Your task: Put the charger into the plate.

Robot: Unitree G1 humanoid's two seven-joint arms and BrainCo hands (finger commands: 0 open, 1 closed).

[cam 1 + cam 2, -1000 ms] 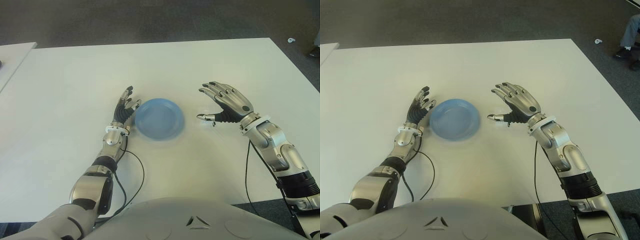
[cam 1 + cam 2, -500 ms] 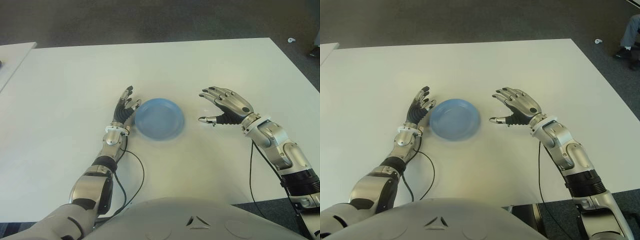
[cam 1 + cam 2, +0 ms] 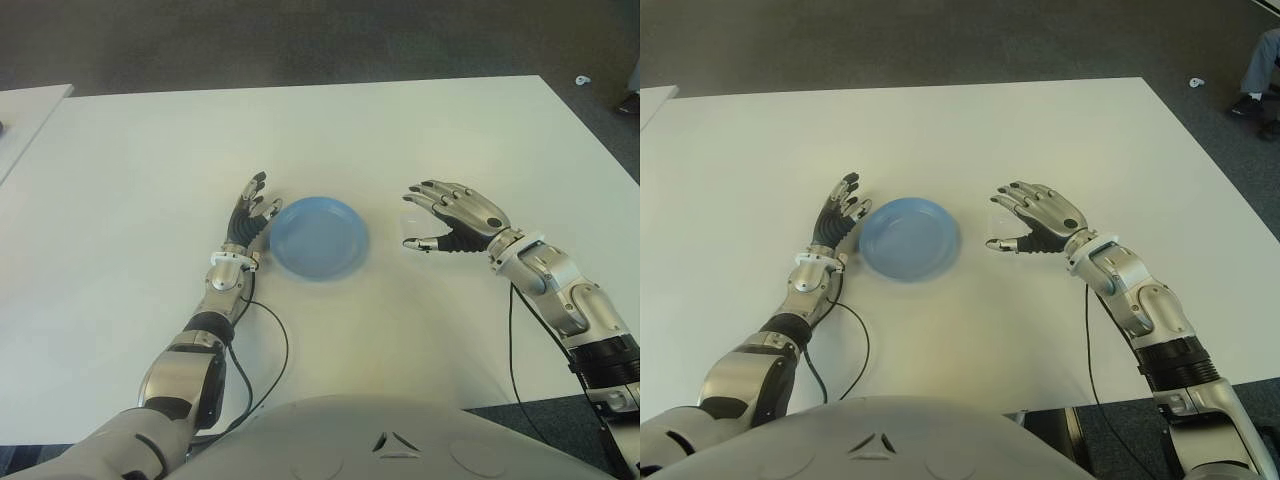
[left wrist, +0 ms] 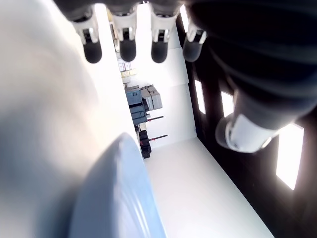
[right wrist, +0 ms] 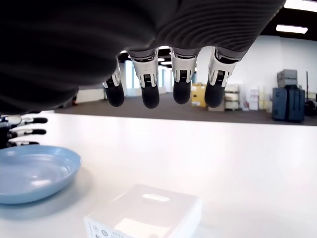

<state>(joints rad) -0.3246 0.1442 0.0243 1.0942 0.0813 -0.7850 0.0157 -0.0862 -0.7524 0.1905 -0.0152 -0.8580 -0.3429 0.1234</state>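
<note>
My right hand (image 3: 1035, 220) hovers palm-down over the white table (image 3: 140, 180), fingers (image 5: 147, 87) spread and only lightly bent, thumb reaching toward the plate, with nothing in its grip. Directly under my palm lies the charger (image 5: 144, 214), a small white block flat on the tabletop, not touched by any fingertip. From my head it is only a pale patch (image 3: 998, 222) between thumb and fingers, hard to tell from the table. On the side facing my wrist it carries a label with tiny printed marks and lines of text, too small and blurred to read; I can make out no brand. On its top face there is a shallow oval mark.

The blue plate (image 3: 320, 236) sits beyond my right thumb, well apart from the charger and holding nothing. My left hand (image 3: 248, 218) shows on the plate's far side, just beside its rim, fingers straight and open, gripping nothing; I cannot tell whether they touch the rim.
</note>
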